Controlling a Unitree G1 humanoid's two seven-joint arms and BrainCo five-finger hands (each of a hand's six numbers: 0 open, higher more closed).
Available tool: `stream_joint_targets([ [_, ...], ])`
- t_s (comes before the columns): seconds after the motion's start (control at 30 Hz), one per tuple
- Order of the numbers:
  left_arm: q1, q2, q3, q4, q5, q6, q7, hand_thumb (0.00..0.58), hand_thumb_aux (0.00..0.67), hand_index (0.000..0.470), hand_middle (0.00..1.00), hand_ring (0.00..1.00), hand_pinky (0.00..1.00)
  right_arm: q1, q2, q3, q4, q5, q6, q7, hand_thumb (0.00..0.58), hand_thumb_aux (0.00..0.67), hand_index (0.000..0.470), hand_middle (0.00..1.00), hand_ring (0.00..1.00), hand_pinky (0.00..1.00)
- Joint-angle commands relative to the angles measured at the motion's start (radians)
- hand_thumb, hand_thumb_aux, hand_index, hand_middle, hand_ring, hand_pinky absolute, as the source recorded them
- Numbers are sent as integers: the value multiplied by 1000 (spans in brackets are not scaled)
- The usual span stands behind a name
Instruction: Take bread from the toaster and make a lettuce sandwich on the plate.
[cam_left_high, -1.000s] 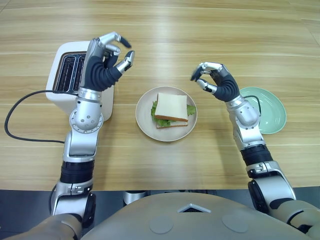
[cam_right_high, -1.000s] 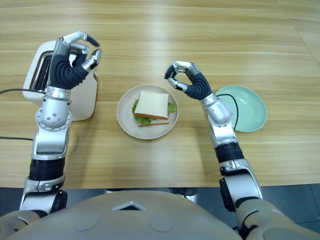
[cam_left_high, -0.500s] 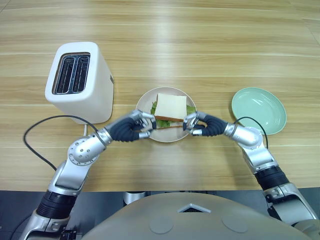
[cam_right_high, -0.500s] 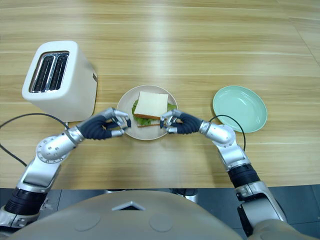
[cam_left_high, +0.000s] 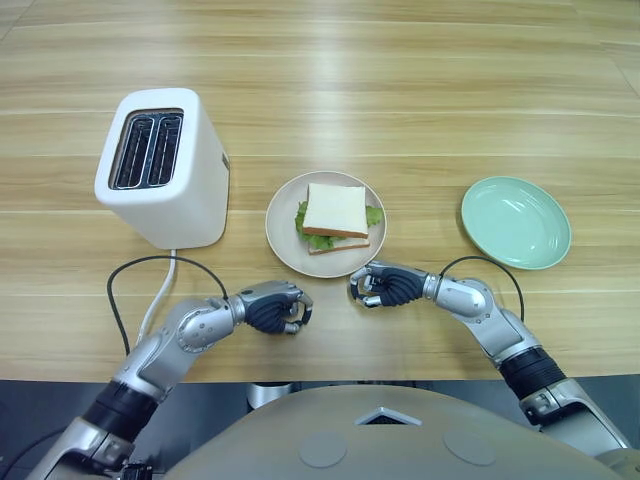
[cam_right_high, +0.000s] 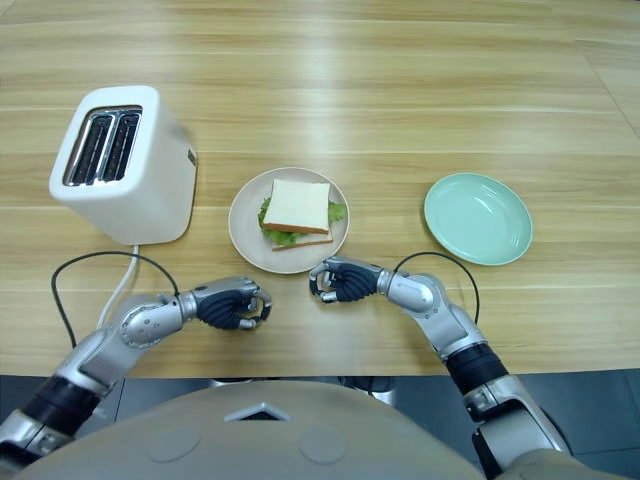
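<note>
Nearest the front edge of the wooden surface (cam_left_high: 420, 110), the left robot hand (cam_left_high: 275, 307) lies low with its fingers curled together into a loose fist, clamped on nothing. Beside it, a short gap away, the right robot hand (cam_left_high: 383, 286) is curled the same way and also holds nothing. The 2 fists face each other. The right one sits just beside the near-right rim of the plate (cam_left_high: 280, 226); whether it touches the rim cannot be told. The left one is a little farther from the plate, off its near-left side.

A cord (cam_left_high: 116, 296) loops on the surface by the left forearm and runs up to the toaster's base. A thin black cable (cam_left_high: 482, 260) arcs above the right forearm.

Just beyond the hands, the round beige plate carries the sandwich (cam_left_high: 336, 214). A square slice of bread (cam_left_high: 337, 208) lies on top, turned slightly askew, and lettuce (cam_left_high: 300, 219) pokes out from under it on the left and right sides.

To the plate's left and a bit farther back stands the white toaster (cam_left_high: 165, 195), upright, with 2 dark slots on top. Well apart on the right lies a green plate (cam_left_high: 516, 222).
</note>
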Motion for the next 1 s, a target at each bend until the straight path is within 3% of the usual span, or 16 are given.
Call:
stream_joint_targets([
  [0.03, -82, -58, -35, 129, 128, 20, 115, 580, 670, 460, 1000, 1000, 1000, -57, 17, -8, 38, -26, 8, -37, 580, 670, 460, 1000, 1000, 1000],
  [0.37, -325, -139, -41, 365, 157, -11, 239, 580, 670, 460, 1000, 1000, 1000, -235, 79, -2, 286, -86, -51, -158, 580, 670, 460, 1000, 1000, 1000],
  [0.57, -446, -180, -46, 556, 152, -24, 305, 580, 670, 460, 1000, 1000, 1000, -523, 144, 16, 745, -171, -94, -317, 580, 670, 460, 1000, 1000, 1000],
  [0.7, -517, -204, -44, 648, 144, -28, 341, 580, 670, 460, 1000, 1000, 1000, -649, 166, 35, 953, -228, -93, -429, 580, 670, 460, 1000, 1000, 1000],
  [0.83, -550, -219, -47, 693, 135, -40, 362, 580, 670, 460, 1000, 1000, 1000, -697, 180, 40, 1027, -243, -121, -476, 580, 670, 460, 1000, 1000, 1000],
  [1.0, -547, -201, -18, 660, 113, -57, 401, 580, 670, 460, 1000, 1000, 1000, -663, 176, 29, 1016, -223, -201, -467, 580, 670, 460, 1000, 1000, 1000],
])
